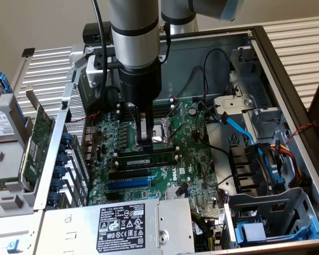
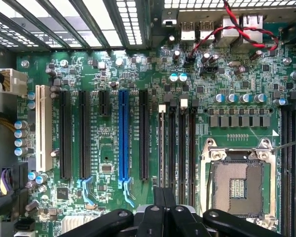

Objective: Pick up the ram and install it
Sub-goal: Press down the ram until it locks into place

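- Now down inside the open case (image 1: pixel 287 64), gripper (image 1: pixel 144 139) low over the board (image 1: pixel 202 154), beside the CPU socket (image 1: pixel 162 130).
- Fingers (image 2: pixel 159 197) pressed together, nothing visibly pinched between them; tips just over the memory slots (image 2: pixel 180 143).
- Ram (image 1: pixel 146 158) lying along a slot just below the fingertips in the exterior view, long edge level, white label strip on its upright side, facing the camera; looks seated or nearly so, judging by how flush it runs with the neighbouring slots.
- Shut fingers probably serving as a blunt pusher on the stick's top edge rather than as a clamp; actual contact hard to confirm.
- From the wrist view, narrow stick edge (image 2: pixel 161 143) running straight away from the fingertips, white end clip (image 2: pixel 162 109) at its far end; clip position, latched or not, cannot be told.
- Blue slot (image 2: pixel 123 136) and black expansion slots off to one side of the fingers, untouched.
- Loose green card (image 1: pixel 36 141) leaning outside the case wall, well apart from the fingers, out of the working path.
- Red-and-black wires (image 2: pixel 237 27) beyond the slots, clear of the tips.
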`<action>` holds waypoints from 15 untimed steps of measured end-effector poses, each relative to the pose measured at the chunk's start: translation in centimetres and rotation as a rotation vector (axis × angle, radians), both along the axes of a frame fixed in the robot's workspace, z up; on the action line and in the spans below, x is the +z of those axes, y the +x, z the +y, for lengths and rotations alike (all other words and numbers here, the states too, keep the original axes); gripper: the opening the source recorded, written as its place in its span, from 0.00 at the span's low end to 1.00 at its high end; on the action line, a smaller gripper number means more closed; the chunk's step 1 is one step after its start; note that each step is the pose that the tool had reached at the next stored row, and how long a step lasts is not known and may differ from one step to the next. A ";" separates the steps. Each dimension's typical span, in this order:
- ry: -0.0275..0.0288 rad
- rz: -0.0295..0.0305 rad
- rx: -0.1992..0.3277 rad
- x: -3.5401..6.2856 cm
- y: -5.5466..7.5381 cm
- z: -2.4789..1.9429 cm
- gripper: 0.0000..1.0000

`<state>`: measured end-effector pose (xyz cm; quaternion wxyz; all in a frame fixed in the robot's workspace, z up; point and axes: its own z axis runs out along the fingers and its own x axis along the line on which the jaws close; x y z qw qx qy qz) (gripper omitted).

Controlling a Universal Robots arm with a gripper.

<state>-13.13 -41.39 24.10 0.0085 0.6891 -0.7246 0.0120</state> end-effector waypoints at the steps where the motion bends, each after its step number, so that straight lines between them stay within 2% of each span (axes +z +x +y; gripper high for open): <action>1: -0.0001 0.0000 0.000 0.17 0.0 0.00 0.10; 4: -0.0002 0.0000 0.000 0.61 0.0 -0.01 0.10; 15: 0.0001 0.0001 0.000 0.64 0.0 -0.02 0.10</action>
